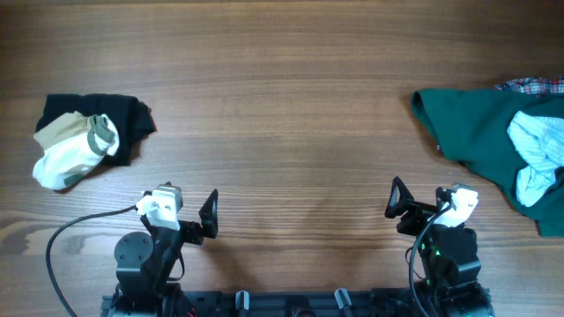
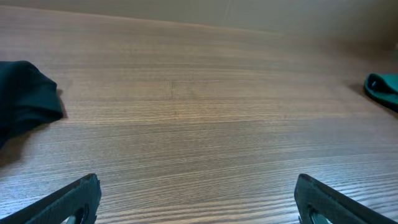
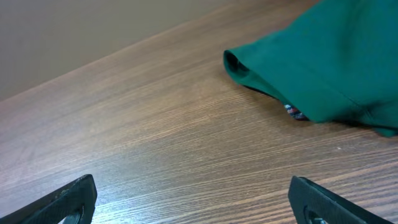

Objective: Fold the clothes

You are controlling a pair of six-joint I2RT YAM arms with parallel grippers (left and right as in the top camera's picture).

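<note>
Wood grain runs left to right across the bare middle of the table [image 1: 291, 106], and the clothes lie at its two ends. At the right edge we see the striped garment [image 1: 536, 158], pale blue and white, crumpled on top of the dark green garment [image 1: 471, 132]. Its long axis runs roughly near to far; the broader part lies far and meets the frame edge, and the narrower end points towards the near side. The green one spreads beneath it, stretching from far left to near right, with a folded corner aimed left towards the table's middle. A scrap of plaid cloth [image 1: 531, 85] shows at its far edge. At the left end a black garment [image 1: 132, 119] lies bunched, with a white and beige garment [image 1: 70, 150] heaped on it.

We find the left claw [image 2: 198, 182] and the right claw [image 3: 193, 182] both at the near edge, jaws spread wide, holding nothing, well apart from every garment.
</note>
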